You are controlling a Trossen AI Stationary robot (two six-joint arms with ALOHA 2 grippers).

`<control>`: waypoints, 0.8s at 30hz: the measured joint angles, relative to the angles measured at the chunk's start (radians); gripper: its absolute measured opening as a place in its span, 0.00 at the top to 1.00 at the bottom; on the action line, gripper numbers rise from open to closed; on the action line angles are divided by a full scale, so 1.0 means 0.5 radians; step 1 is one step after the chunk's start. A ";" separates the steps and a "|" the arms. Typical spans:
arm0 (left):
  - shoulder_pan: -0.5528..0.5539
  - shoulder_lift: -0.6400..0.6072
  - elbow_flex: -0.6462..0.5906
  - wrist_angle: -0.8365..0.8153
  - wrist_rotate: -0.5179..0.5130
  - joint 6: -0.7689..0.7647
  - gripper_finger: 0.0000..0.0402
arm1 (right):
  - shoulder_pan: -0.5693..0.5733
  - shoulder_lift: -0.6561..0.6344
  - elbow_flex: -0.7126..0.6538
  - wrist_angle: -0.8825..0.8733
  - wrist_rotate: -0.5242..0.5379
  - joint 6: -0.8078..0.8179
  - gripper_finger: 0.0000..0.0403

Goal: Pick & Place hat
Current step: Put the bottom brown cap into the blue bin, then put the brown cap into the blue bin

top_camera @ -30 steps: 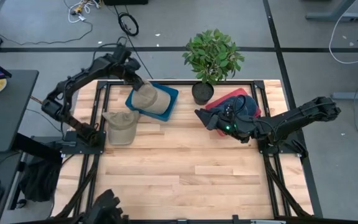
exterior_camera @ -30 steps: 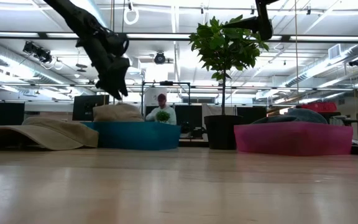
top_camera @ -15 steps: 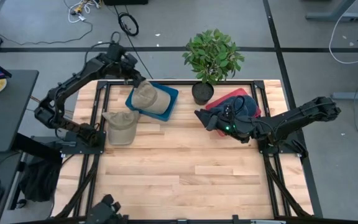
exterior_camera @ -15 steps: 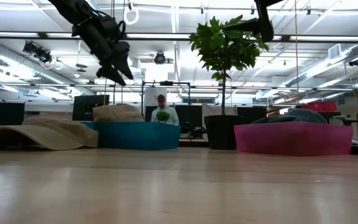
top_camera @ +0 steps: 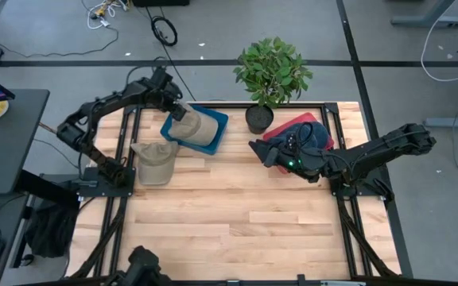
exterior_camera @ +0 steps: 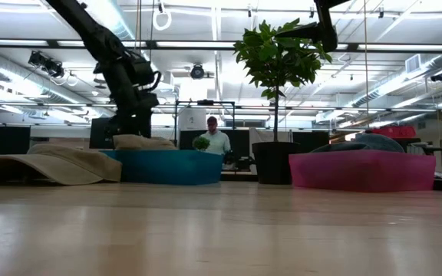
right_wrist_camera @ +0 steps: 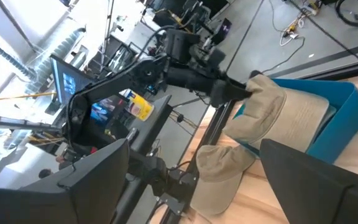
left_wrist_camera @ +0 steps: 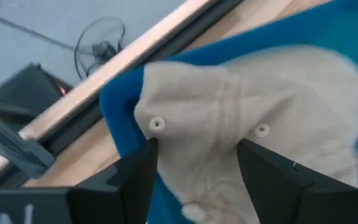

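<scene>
Hat (left_wrist_camera: 253,124) in the blue bin (top_camera: 213,121) looks soft and light, so I put my spread left gripper (left_wrist_camera: 194,162) around its floppy top.

Readable text: none in any view.
Labels, brands, numbers: none legible on hats, bins, arms or worktop.

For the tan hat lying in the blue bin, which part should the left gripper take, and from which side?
Judging by its pose, grip the tan hat at the crown's back edge, the end nearest the left gripper, coming down from above. The fabric bulges above the blue bin rim there, and the open fingers already straddle it in the left wrist view.
</scene>
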 joint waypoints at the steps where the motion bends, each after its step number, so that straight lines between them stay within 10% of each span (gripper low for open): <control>1: 0.000 0.010 -0.017 0.018 -0.002 -0.001 0.45 | 0.000 0.000 0.000 0.000 -0.012 0.000 0.09; 24: 0.000 -0.412 -0.019 -0.136 0.082 0.138 0.47 | 0.000 0.000 0.000 0.002 -0.047 0.002 0.09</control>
